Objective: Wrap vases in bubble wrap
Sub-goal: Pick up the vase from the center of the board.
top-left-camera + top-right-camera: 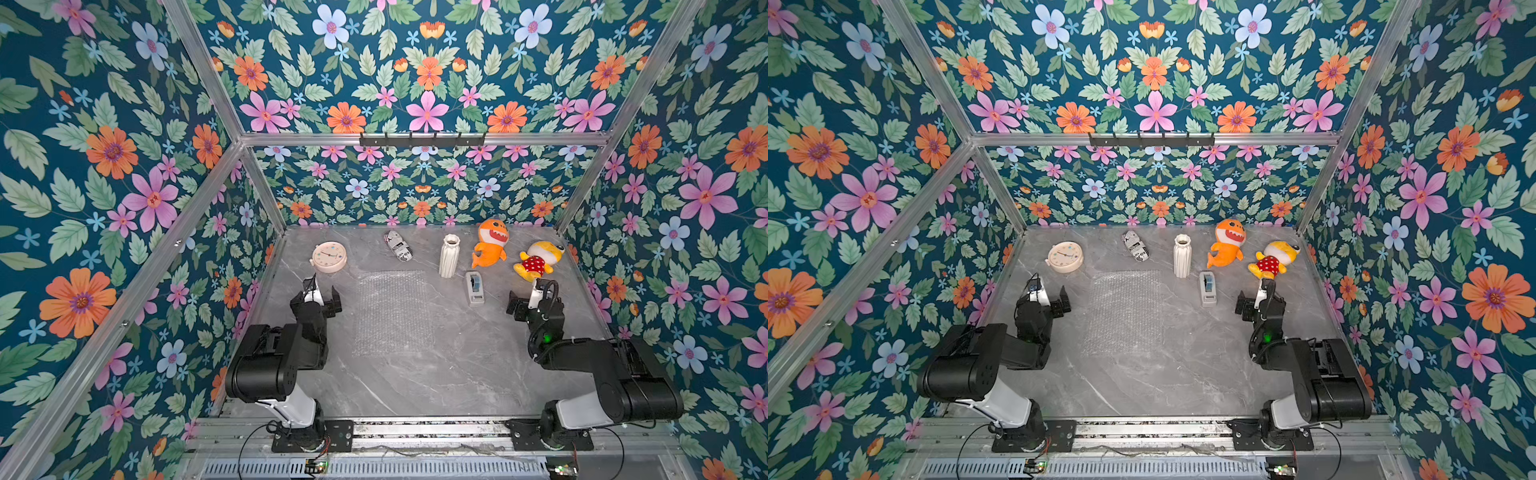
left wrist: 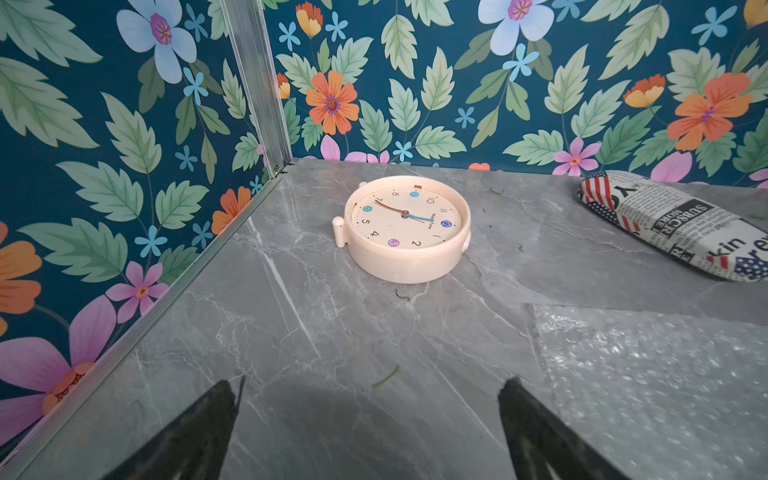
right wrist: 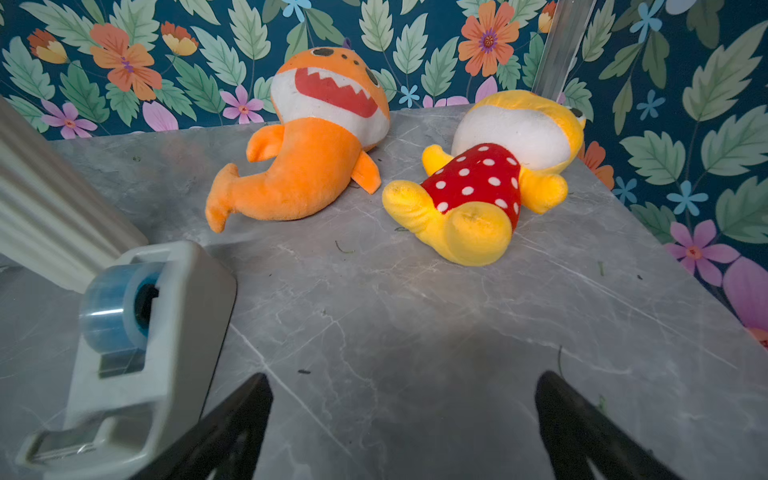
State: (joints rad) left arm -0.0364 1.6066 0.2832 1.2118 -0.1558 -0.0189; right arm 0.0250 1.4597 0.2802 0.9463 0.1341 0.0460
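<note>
The cream-white ribbed vase (image 1: 449,256) (image 1: 1182,256) stands upright toward the back of the grey marble table, just past the far right corner of the bubble wrap. Its ribbed side shows in the right wrist view (image 3: 50,199). The clear bubble wrap (image 1: 392,313) (image 1: 1125,311) (image 2: 644,382) lies flat in the middle of the table. My left gripper (image 1: 322,293) (image 1: 1052,296) (image 2: 368,386) hovers open and empty left of the sheet. To the right of the sheet, my right gripper (image 1: 525,297) (image 1: 1252,299) (image 3: 403,382) is also open and empty, near the tape dispenser.
A cream clock (image 1: 329,257) (image 2: 407,228) lies at the back left, and a newspaper-print cylinder (image 1: 398,246) lies beside it. A grey tape dispenser (image 1: 474,287) (image 3: 124,353) sits right of the vase. An orange shark plush (image 1: 490,245) and a yellow plush (image 1: 538,259) lie at the back right. Floral walls close three sides.
</note>
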